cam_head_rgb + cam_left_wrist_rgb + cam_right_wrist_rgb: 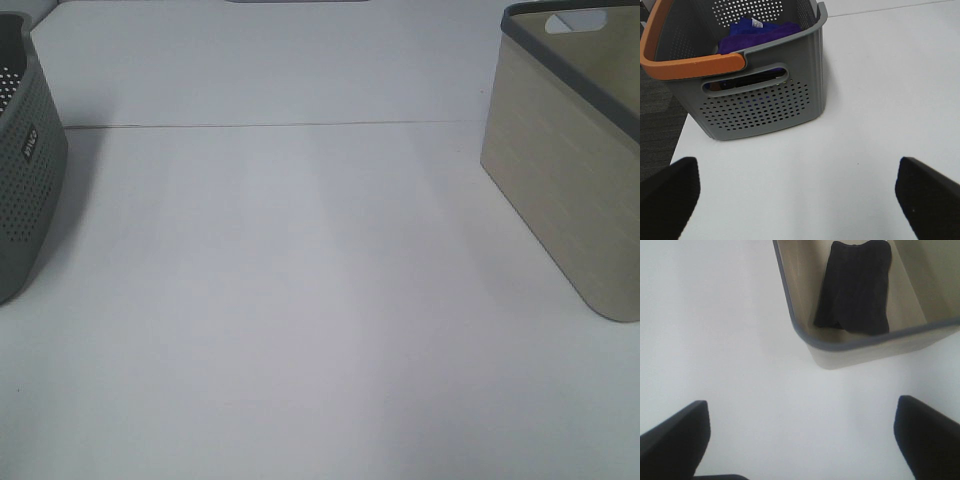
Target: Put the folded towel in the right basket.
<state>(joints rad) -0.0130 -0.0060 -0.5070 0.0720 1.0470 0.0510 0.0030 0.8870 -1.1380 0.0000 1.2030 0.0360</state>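
A dark folded towel (856,287) lies flat on the floor of the beige right basket (860,347), which also shows in the exterior high view (565,190). My right gripper (802,440) is open and empty, above the table just outside that basket's corner. My left gripper (797,195) is open and empty, above the table in front of the grey perforated left basket (757,100). Neither gripper shows in the exterior high view.
The grey basket (25,160) has an orange handle (687,65) and holds purple cloth (757,32). The white table (300,300) lies between the two baskets. The table's left edge and dark floor (657,125) are beside the grey basket.
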